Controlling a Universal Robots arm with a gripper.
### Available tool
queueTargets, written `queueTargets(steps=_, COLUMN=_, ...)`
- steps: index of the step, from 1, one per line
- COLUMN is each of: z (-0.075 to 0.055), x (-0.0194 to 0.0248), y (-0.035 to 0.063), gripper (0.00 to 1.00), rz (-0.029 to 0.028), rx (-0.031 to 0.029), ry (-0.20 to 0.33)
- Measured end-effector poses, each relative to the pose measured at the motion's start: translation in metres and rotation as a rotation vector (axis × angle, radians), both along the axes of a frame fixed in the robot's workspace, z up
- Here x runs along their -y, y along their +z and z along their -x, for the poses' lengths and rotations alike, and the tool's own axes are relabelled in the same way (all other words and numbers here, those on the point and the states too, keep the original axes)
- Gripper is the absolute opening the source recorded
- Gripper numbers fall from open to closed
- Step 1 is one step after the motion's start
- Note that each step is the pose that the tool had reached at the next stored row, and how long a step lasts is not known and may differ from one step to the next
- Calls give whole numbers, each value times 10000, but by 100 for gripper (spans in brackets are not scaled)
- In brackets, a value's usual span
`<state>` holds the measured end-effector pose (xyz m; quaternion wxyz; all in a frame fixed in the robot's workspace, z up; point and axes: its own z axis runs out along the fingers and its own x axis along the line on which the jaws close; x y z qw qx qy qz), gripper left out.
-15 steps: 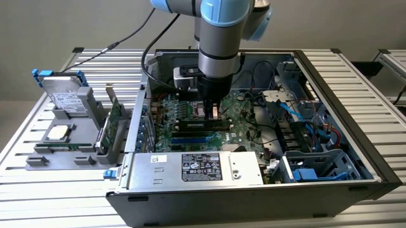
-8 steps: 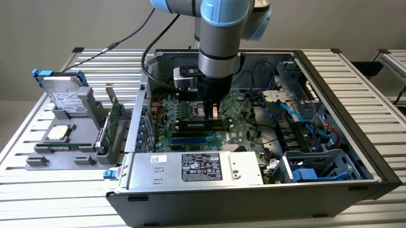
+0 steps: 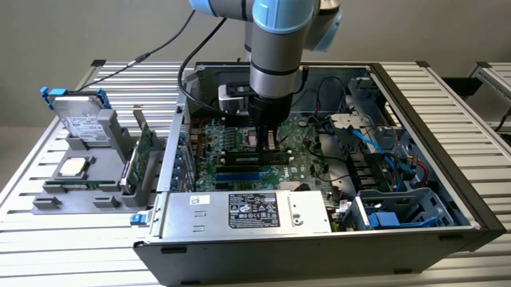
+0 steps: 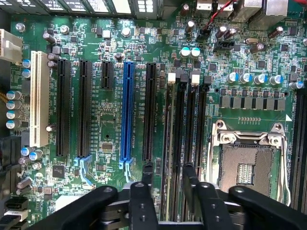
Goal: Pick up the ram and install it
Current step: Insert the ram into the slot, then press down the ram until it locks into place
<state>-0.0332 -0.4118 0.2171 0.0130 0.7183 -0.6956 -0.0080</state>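
Hand point(image 4: 168, 171) astride ram point(image 4: 167, 139), lengthwise in slot point(image 4: 171, 88)

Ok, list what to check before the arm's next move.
1. Claw fingers spread, nothing clamped between them: ok.
2. Ram standing in a motherboard slot below the claw: ok.
3. Ram pressed fully home, end latches closed: cannot tell.
4. Fingertips clear of the ram's edge: cannot tell.
5. Processor socket untouched by the claw: ok.
6. Blue cables apart from the arm: ok.
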Motion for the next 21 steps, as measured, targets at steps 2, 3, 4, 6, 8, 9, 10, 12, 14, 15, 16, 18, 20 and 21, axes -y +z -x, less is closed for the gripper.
queueTargets(steps=2, z=0, x=0, y=64, gripper=47, rz=-2, rx=1, ry=0)
queueTargets(steps=3, z=2, x=0, y=112, gripper=47, rz=-2, rx=0, ry=1)
queueTargets(steps=4, z=5, x=0, y=157, gripper=47, rz=-1, rx=0, ry=-1)
queueTargets(steps=6, z=11, x=0, y=249, gripper=47, rz=-2, rx=-2, ry=1)
queueTargets(steps=8, z=16, x=0, y=338, gripper=47, rz=-1, rx=-4, ry=1)
queueTargets(steps=9, z=16, x=0, y=369, gripper=47, rz=-1, rx=-5, ry=1)
queueTargets(steps=10, z=17, x=0, y=378, gripper=47, rz=-2, rx=-10, ry=1)
queueTargets(steps=12, z=17, x=0, y=377, gripper=47, rz=-4, rx=-9, ry=1)
queueTargets(steps=14, z=17, x=0, y=378, gripper=47, rz=-4, rx=-10, ry=0)
queueTargets(steps=15, z=17, x=0, y=378, gripper=47, rz=-3, rx=-10, ry=0)
queueTargets(steps=16, z=17, x=0, y=378, gripper=47, rz=-3, rx=-10, ry=0)
queueTargets(steps=18, z=17, x=0, y=378, gripper=47, rz=-3, rx=-10, ry=0)
queueTargets(steps=20, z=17, x=0, y=378, gripper=47, rz=-3, rx=-10, ry=1)
queueTargets(steps=21, z=17, x=0, y=378, gripper=47, rz=-3, rx=-10, ry=0)
